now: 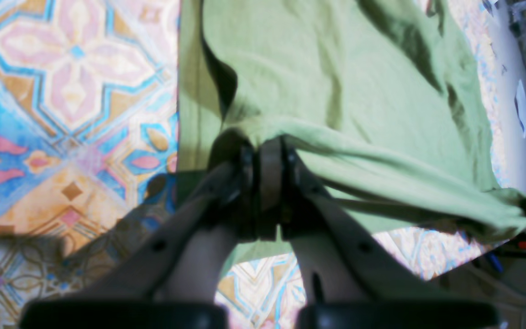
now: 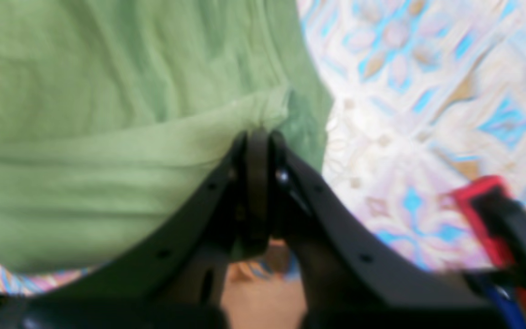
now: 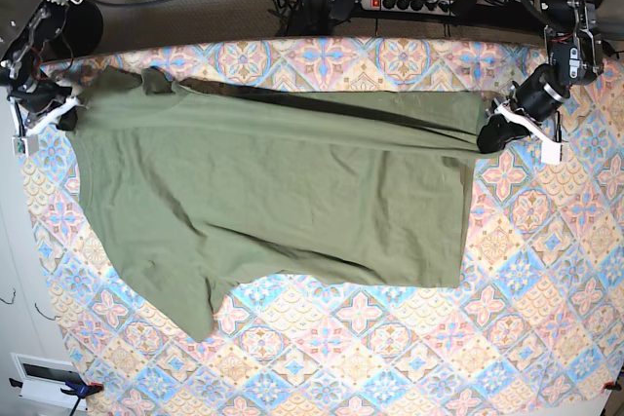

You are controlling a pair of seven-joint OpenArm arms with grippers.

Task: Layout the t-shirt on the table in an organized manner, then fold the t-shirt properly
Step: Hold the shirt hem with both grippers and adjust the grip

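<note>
The olive-green t-shirt [image 3: 273,192] lies spread across the table [image 3: 409,348], hem to the right and sleeves to the left. Its far edge is raised and stretched between both grippers, casting a shadow. On the right of the base view my left gripper [image 3: 495,130] is shut on the far hem corner; the left wrist view shows the fingertips [image 1: 267,141] pinching a bunched fold of t-shirt [image 1: 336,68] above the table [image 1: 62,91]. At the far left, my right gripper [image 3: 57,109] is shut on the shoulder edge, its jaws [image 2: 258,135] pinching t-shirt [image 2: 85,91] over the table [image 2: 427,91].
A power strip [image 3: 409,2] and cables lie on the floor behind the table's far edge. A red clamp [image 2: 477,201] shows to the right of the right gripper. One sleeve [image 3: 185,289] points toward the near left. Patterned cloth lies bare along the near side and right.
</note>
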